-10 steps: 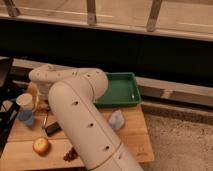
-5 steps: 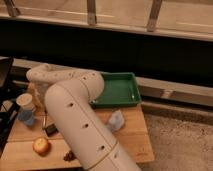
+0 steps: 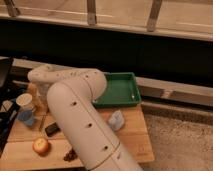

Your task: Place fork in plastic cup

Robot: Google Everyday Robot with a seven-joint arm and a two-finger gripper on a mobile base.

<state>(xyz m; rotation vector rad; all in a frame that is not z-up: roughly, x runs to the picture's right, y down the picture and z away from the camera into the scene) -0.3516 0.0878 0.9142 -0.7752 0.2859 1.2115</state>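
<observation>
The whitish-cream plastic cup (image 3: pixel 24 101) stands upright at the left end of the wooden table (image 3: pixel 135 135). The smaller blue cup (image 3: pixel 26 118) stands just in front of it. My white arm (image 3: pixel 80 120) rises from the bottom, bends, and reaches left. Its wrist (image 3: pixel 39 75) hangs over the table's left end. The gripper (image 3: pixel 38 98) points down just right of the cream cup, mostly hidden by the arm. A thin dark sliver (image 3: pixel 42 122) on the table between the blue cup and a black block may be the fork; I cannot tell for sure.
A black rectangular block (image 3: pixel 52 129) lies right of the blue cup. An orange-red fruit (image 3: pixel 41 146) sits near the front edge, with a small dark item (image 3: pixel 70 155) beside it. A green tray (image 3: pixel 120 90) is at the back right. A pale blue object (image 3: pixel 116 120) lies mid-table.
The arm's wrist and elbow have stayed in place, near the cups. The cups and the other objects have not moved.
</observation>
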